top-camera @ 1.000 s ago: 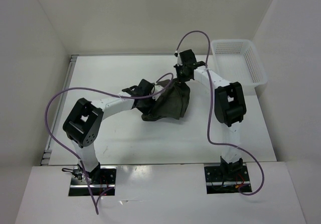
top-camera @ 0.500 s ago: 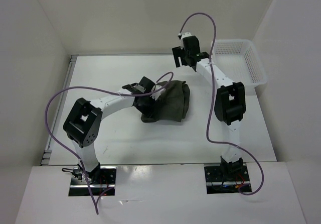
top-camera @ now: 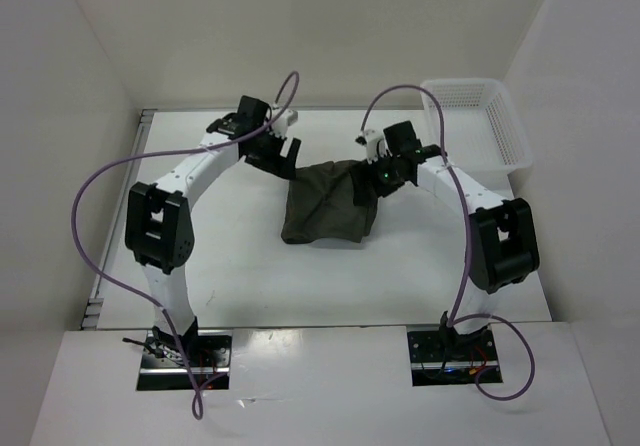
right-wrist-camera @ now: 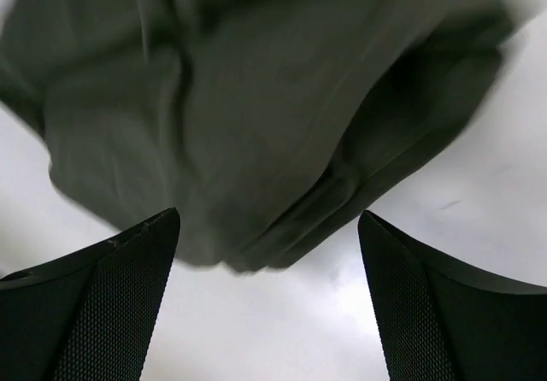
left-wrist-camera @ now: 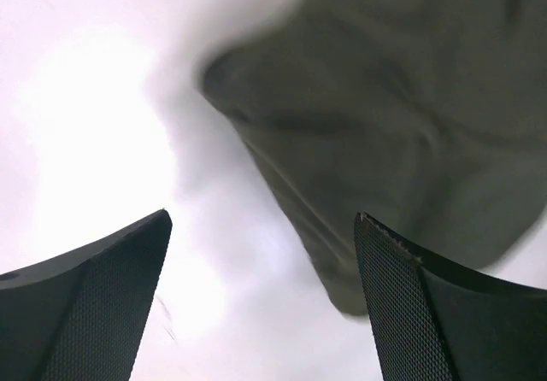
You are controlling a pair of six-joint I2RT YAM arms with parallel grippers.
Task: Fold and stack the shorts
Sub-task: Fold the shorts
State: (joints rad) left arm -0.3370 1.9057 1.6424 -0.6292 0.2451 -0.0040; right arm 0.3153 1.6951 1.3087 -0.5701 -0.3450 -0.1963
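Note:
The dark olive-green shorts (top-camera: pixel 325 204) lie folded in a wrinkly, roughly square bundle in the middle of the white table (top-camera: pixel 220 256). My left gripper (top-camera: pixel 284 157) hovers open just off their far left corner, holding nothing. In the left wrist view the shorts (left-wrist-camera: pixel 385 116) fill the upper right, beyond the open left gripper (left-wrist-camera: pixel 261 219). My right gripper (top-camera: pixel 379 178) hangs open at the far right corner. In the right wrist view the shorts (right-wrist-camera: pixel 256 99) lie just beyond the empty right gripper (right-wrist-camera: pixel 269 214).
A white mesh basket (top-camera: pixel 478 118) stands at the back right corner of the table, against the right wall. White walls close in the table at the back and on both sides. Purple cables loop above both arms.
Both grippers have opened and let go of the shorts, which now lie flat. The left arm swung from the shorts' left side to the back left. The right gripper rose, then came down by the shorts.

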